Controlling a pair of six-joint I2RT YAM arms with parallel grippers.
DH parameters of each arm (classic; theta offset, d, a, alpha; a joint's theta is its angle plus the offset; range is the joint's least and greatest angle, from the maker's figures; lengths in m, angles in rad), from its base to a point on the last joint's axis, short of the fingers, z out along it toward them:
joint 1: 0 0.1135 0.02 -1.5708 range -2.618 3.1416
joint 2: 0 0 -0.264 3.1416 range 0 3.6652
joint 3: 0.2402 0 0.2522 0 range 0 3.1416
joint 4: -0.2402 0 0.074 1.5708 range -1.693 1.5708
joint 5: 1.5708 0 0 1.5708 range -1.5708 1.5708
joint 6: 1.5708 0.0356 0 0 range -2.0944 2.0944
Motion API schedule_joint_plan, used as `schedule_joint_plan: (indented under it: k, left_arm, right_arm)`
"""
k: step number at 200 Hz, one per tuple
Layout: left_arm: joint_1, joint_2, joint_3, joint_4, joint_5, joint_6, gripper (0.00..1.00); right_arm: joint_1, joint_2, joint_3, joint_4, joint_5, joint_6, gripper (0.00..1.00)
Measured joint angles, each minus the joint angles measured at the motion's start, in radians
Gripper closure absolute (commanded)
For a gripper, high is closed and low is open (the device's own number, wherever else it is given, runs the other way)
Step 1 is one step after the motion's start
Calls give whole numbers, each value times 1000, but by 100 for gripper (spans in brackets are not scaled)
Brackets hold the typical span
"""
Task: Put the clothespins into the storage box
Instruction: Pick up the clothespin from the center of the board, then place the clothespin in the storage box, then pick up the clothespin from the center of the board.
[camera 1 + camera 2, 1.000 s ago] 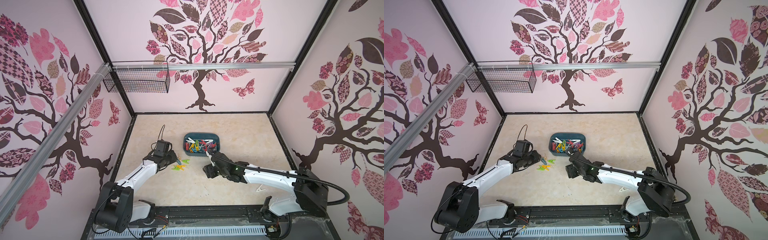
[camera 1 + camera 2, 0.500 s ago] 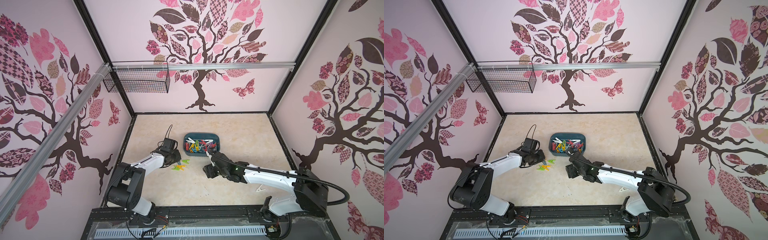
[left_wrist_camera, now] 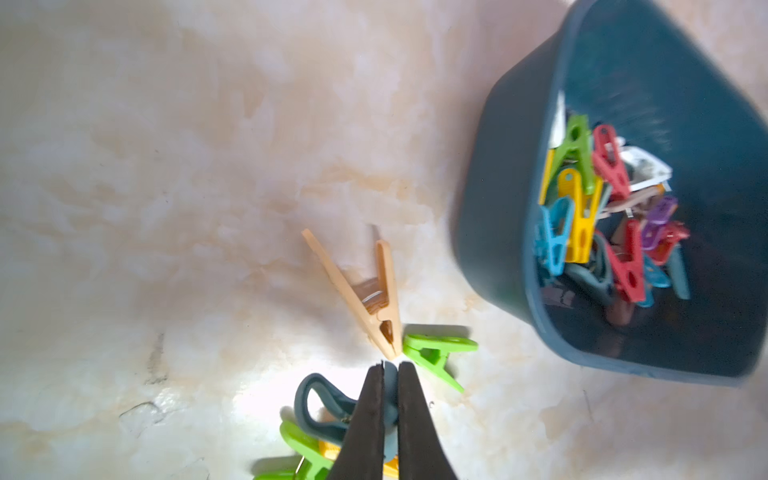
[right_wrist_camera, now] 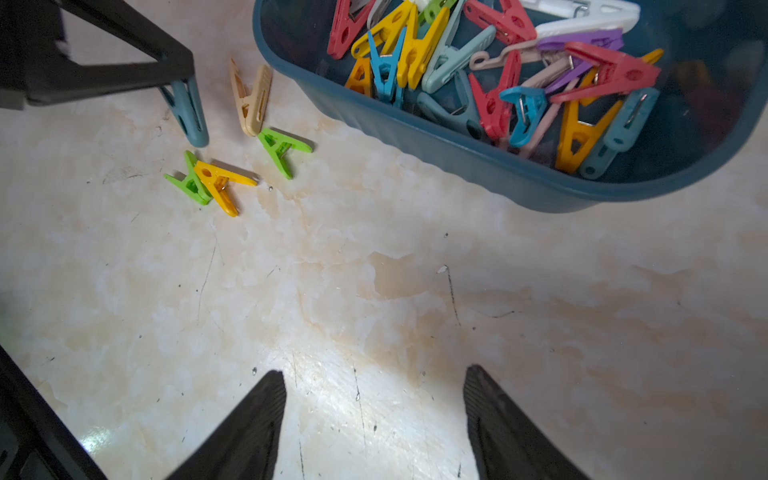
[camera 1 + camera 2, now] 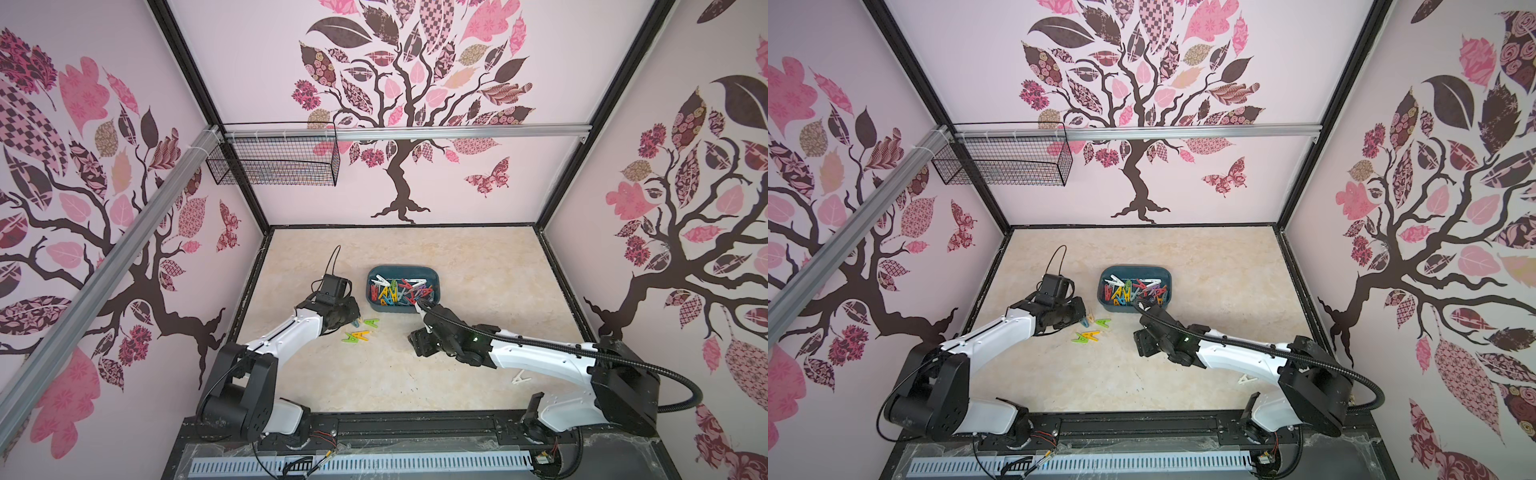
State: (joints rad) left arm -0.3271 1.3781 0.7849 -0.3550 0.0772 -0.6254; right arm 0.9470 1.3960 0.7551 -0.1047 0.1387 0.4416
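Storage box (image 5: pixel 401 269): dark teal tub, set on the table (image 5: pixel 478 257) near its middle; a mixed heap of clothespins (image 5: pixel 390 291) is held inside it, in red, yellow, orange, blue, teal, purple, green and white.

Left fingers (image 3: pixel 365 424): pressed together on a teal clothespin (image 3: pixel 316 399); it is pinched at one end and pointed downward, near the box's front left corner; whether its lower end touches the table cannot be told.

Beige clothespin (image 3: pixel 365 291): laid flat on the table, between the pinched one and the box wall; its closed tip lies right against a green clothespin (image 3: pixel 436 353), also flat on the table.

Yellow clothespin (image 4: pixel 218 185): laid across a second green clothespin (image 4: pixel 189 185); the pair is found just beside the others, on the side away from the box.

White clothespin (image 5: pixel 520 378): laid alone on the table, well apart from the box, close to the right arm's base.

Right fingers (image 4: pixel 249 436): spread wide, nothing between them; held over bare table in front of the box's near wall.

Wire-mesh basket (image 5: pixel 274 166): black, hung on the rail at the back left corner; contents not discernible.
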Motion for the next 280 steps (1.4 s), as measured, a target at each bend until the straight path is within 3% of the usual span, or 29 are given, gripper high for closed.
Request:
schedule_joint_plan:
  k: [39, 71, 113, 157, 184, 226, 280]
  left_arm:
    - [0, -21, 112, 9, 24, 1, 95]
    - [-4, 68, 235, 60, 61, 0, 95]
    - [-15, 243, 364, 113, 119, 8, 72]
    - [-17, 206, 372, 74, 103, 40, 68]
    - [-2, 62, 298, 61, 42, 32, 68]
    - [71, -113, 71, 2, 13, -12, 68]
    - [34, -269, -143, -108, 15, -62, 67]
  right_arm:
    - [0, 0, -4, 0, 12, 0, 28]
    - [0, 0, -4, 0, 22, 0, 28]
    - [0, -4, -4, -10, 26, 0, 28]
    - [0, -31, -28, -9, 26, 1, 28]
    - [2, -31, -36, -11, 26, 0, 29]
    - [36, -19, -34, 2, 27, -43, 29]
    - [48, 69, 13, 26, -9, -84, 29]
